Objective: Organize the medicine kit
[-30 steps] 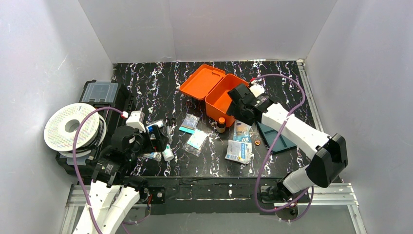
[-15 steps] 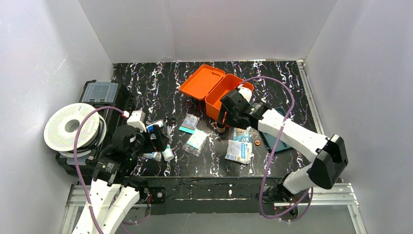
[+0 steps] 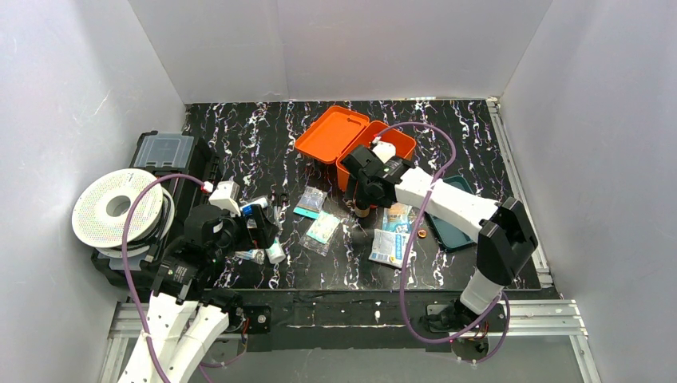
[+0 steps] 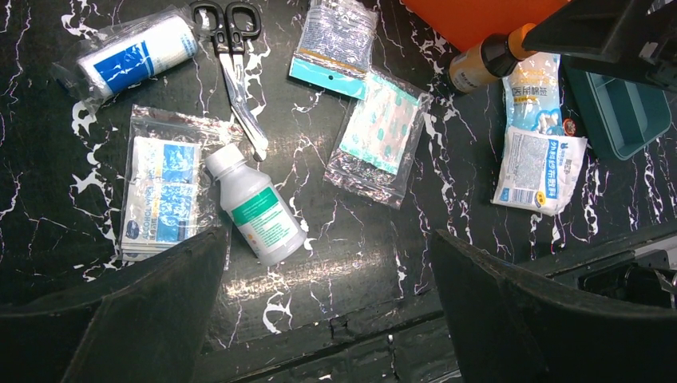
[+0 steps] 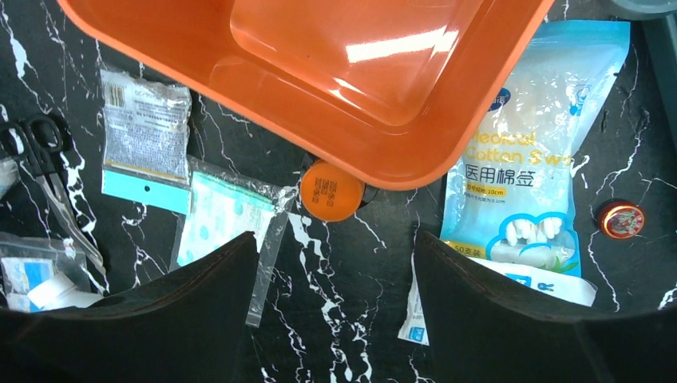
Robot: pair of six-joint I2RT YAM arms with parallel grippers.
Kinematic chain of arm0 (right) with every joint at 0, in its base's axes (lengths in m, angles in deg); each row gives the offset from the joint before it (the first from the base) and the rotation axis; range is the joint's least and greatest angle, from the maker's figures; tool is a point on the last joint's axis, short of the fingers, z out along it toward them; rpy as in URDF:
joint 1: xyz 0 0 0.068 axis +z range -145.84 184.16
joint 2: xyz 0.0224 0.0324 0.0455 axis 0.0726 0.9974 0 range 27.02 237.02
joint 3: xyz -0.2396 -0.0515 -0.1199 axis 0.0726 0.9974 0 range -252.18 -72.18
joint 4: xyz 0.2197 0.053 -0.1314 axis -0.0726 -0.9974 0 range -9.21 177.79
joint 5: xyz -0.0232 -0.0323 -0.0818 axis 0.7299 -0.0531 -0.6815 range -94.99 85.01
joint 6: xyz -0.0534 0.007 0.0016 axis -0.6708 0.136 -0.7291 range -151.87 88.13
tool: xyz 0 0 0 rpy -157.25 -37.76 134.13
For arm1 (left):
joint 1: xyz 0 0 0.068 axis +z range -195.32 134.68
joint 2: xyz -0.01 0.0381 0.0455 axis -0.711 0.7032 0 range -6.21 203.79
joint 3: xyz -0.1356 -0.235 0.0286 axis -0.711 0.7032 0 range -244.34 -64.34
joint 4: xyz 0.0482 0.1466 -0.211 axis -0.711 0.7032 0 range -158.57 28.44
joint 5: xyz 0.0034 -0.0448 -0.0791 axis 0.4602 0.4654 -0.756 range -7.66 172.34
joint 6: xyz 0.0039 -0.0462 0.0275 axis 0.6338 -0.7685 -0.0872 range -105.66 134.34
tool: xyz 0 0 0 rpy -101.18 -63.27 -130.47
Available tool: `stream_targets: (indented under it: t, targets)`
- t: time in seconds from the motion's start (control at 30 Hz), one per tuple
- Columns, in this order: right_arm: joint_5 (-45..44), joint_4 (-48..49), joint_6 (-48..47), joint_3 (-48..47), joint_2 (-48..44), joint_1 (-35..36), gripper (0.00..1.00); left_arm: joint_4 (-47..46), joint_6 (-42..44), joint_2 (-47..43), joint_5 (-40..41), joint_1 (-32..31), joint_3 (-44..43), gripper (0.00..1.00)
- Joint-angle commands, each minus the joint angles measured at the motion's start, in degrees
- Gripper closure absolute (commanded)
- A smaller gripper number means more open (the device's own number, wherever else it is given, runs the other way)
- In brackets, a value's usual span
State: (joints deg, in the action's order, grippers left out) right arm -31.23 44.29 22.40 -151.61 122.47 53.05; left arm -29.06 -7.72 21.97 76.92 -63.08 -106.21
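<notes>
The orange medicine kit point(image 3: 351, 148) lies open at the back centre, and its empty tray fills the top of the right wrist view point(image 5: 319, 72). A small brown bottle with an orange cap point(image 5: 331, 191) stands against the kit's front wall. My right gripper point(image 5: 335, 255) is open and empty, hovering just above and in front of that bottle point(image 3: 362, 209). My left gripper point(image 4: 331, 263) is open and empty above a white bottle with a green label point(image 4: 257, 207), with blue wipe packets point(image 4: 160, 191) at its left.
Scissors point(image 4: 235, 72), a bandage roll point(image 4: 132, 56), two plaster bags point(image 4: 382, 136), cotton swab packs point(image 5: 535, 144), a small red tin point(image 5: 622, 219) and a teal tray point(image 3: 451, 219) lie around. A black case point(image 3: 164, 152) and a filament spool point(image 3: 120, 209) stand at the left.
My right arm has swung left and nearer, from over the kit's right side to above the orange-capped bottle. The left arm has not moved.
</notes>
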Motion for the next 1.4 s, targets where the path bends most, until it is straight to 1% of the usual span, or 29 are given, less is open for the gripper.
stream_targets:
  t: [0.0, 0.43, 0.83, 0.87, 1.0, 1.07, 1.27, 1.37]
  targets:
    - [-2.8, -0.6, 3.5, -2.6, 1.2, 0.3, 0.23, 0.1, 0.7, 0.4, -0.9, -0.2, -1.4, 0.01]
    - [-5.9, -1.4, 8.3, -4.1, 4.0, 0.2, 0.32, 0.0, 0.7, -0.1, -1.2, -0.2, -1.4, 0.00]
    - [-7.3, -3.8, 9.6, -7.4, 7.7, 0.2, 0.38, 0.0, 0.7, -0.2, -1.3, -0.4, -1.3, 0.01]
    - [-7.3, -4.0, 9.6, -7.5, 7.8, 0.3, 0.39, 0.0, 0.7, -0.2, -1.3, -0.4, -1.3, 0.01]
    - [-7.1, -4.1, 9.5, -7.1, 7.8, 0.3, 0.50, 0.0, 0.7, -0.2, -1.2, -0.4, -1.3, 0.00]
    - [-7.1, -4.0, 9.3, -6.9, 7.7, 0.3, 0.52, 0.0, 0.7, -0.2, -1.2, -0.5, -1.3, 0.00]
    - [-7.0, -4.4, 8.8, -7.1, 8.3, 0.2, 0.52, 0.0, 0.7, 0.0, -1.3, -0.5, -1.3, 0.00]
    - [-6.8, -4.8, 8.6, -7.3, 8.9, 0.2, 0.46, 0.0, 0.7, 0.0, -1.2, -0.5, -1.3, 0.00]
